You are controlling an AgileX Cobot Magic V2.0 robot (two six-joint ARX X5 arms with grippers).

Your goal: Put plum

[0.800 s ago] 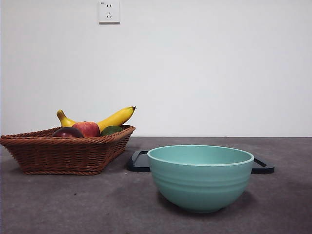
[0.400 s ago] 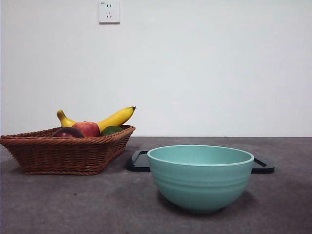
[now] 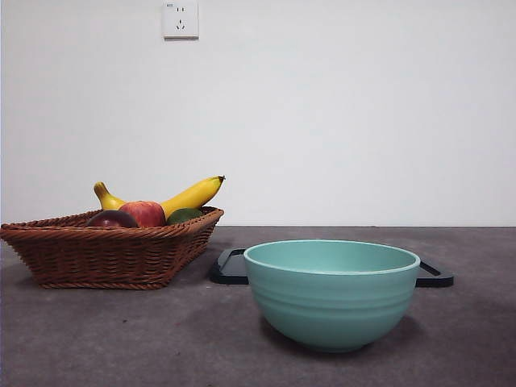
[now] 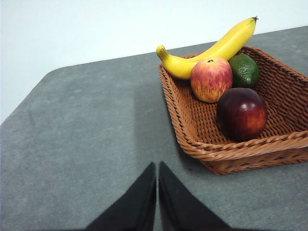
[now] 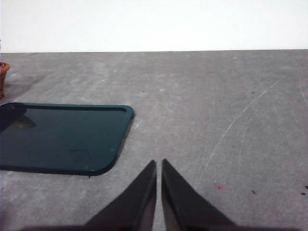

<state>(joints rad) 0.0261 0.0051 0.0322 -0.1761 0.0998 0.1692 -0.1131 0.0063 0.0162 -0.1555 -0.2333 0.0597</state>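
Observation:
The dark maroon plum (image 4: 241, 113) lies in the brown wicker basket (image 4: 231, 155), at its near side; from the front only the plum's top (image 3: 111, 218) shows above the basket's rim (image 3: 105, 242). My left gripper (image 4: 157, 169) is shut and empty over bare table, short of the basket's corner. My right gripper (image 5: 159, 166) is also shut and empty, above the table beside the dark tray (image 5: 62, 137). Neither gripper shows in the front view.
In the basket with the plum lie a banana (image 4: 211, 45), a red-and-yellow apple (image 4: 211, 79) and a green fruit (image 4: 244, 70). A teal bowl (image 3: 331, 292) stands at the front centre, with the dark tray (image 3: 232, 268) behind it.

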